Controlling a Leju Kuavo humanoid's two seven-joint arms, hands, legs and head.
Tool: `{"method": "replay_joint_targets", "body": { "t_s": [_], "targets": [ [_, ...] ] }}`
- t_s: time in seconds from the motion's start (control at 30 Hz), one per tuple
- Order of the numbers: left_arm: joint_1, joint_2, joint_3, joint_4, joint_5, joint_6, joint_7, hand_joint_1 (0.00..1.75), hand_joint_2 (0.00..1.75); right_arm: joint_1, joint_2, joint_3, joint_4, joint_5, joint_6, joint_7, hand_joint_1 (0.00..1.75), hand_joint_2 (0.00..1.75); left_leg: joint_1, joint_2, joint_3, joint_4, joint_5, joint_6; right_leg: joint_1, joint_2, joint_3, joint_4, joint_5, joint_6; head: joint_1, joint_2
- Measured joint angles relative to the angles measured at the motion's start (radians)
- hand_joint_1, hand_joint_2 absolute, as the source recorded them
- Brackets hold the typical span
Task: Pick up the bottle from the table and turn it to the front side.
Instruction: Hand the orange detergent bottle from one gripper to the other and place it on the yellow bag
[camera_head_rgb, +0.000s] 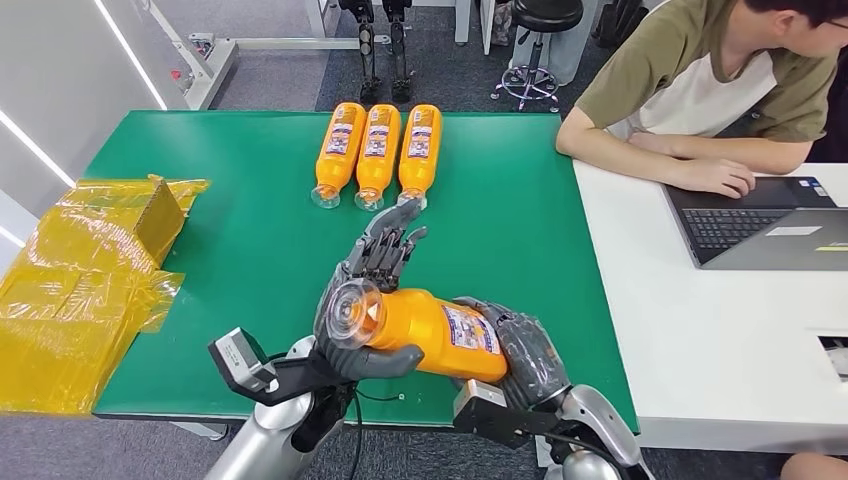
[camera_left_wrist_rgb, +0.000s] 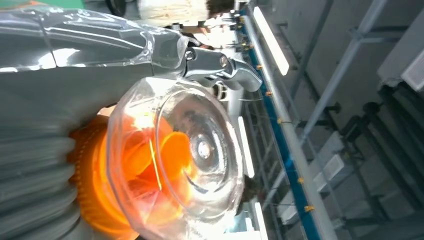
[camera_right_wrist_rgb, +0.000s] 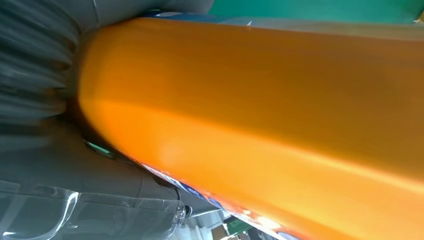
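- Bottle (camera_head_rgb: 430, 330): orange, clear cap, lying sideways above the near edge of the green table (camera_head_rgb: 250, 250), held between both hands.
- Left hand (camera_head_rgb: 370, 290): thumb under the cap end, fingers extended behind the neck, not yet gripping it.
- Right hand (camera_head_rgb: 525, 355): fingers wrapped around the base end.
- Three more orange bottles (camera_head_rgb: 377, 152): side by side at the far edge.
- Person (camera_head_rgb: 700, 90): seated at a laptop (camera_head_rgb: 760, 225) on the white table.

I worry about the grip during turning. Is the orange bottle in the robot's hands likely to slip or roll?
The orange bottle looks smooth and glossy, so it may slip as the left hand and right hand turn it. Its rounded body would probably roll if set down. It seems full, so likely fairly heavy, with its clear cap end not yet gripped.
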Motion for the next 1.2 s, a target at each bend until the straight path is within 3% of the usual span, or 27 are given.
{"method": "replay_joint_targets", "body": {
  "t_s": [0.47, 0.73, 0.77, 0.87, 0.9, 1.2],
  "targets": [
    [0.009, 0.000, 0.000, 0.000, -0.025, 0.014, 0.018, 1.75, 1.75, -0.010, -0.004, 0.001, 0.015, -0.003, -0.004, 0.002, 1.75, 1.75, 0.000, 0.000, 0.000, 0.000, 0.000, 0.000, 0.000, 0.000, 0.000, 0.000, 0.000, 0.000, 0.000, 0.000],
    [0.007, 0.000, -0.001, 0.000, -0.036, 0.025, 0.042, 1.75, 1.75, -0.010, -0.004, 0.005, 0.021, -0.005, -0.057, -0.016, 1.71, 1.75, 0.000, 0.000, 0.000, 0.000, 0.000, 0.000, 0.000, 0.000, 0.000, 0.000, 0.000, 0.000, 0.000, 0.000],
    [0.007, 0.000, -0.001, 0.000, -0.036, 0.026, 0.042, 1.75, 1.75, -0.010, -0.004, 0.005, 0.021, -0.005, -0.067, -0.018, 1.50, 1.75, 0.000, 0.000, 0.000, 0.000, 0.000, 0.000, 0.000, 0.000, 0.000, 0.000, 0.000, 0.000, 0.000, 0.000],
    [0.002, -0.001, -0.002, 0.000, -0.037, 0.027, 0.043, 1.75, 1.75, -0.009, -0.003, 0.006, 0.021, -0.009, -0.100, -0.030, 0.23, 1.75, 0.000, 0.000, 0.000, 0.000, 0.000, 0.000, 0.000, 0.000, 0.000, 0.000, 0.000, 0.000, 0.000, 0.000],
    [-0.001, -0.001, -0.003, 0.000, -0.037, 0.028, 0.043, 1.75, 1.75, -0.008, -0.002, 0.006, 0.021, -0.015, -0.115, -0.039, 0.00, 1.75, 0.000, 0.000, 0.000, 0.000, 0.000, 0.000, 0.000, 0.000, 0.000, 0.000, 0.000, 0.000, 0.000, 0.000],
    [-0.011, -0.005, -0.005, 0.007, -0.023, 0.053, 0.060, 1.75, 1.75, 0.029, 0.060, 0.017, -0.046, -0.258, -0.292, -0.206, 0.00, 1.75, 0.000, 0.000, 0.000, 0.000, 0.000, -0.001, 0.000, 0.000, 0.000, 0.000, 0.000, 0.000, 0.000, 0.000]
  ]
}}
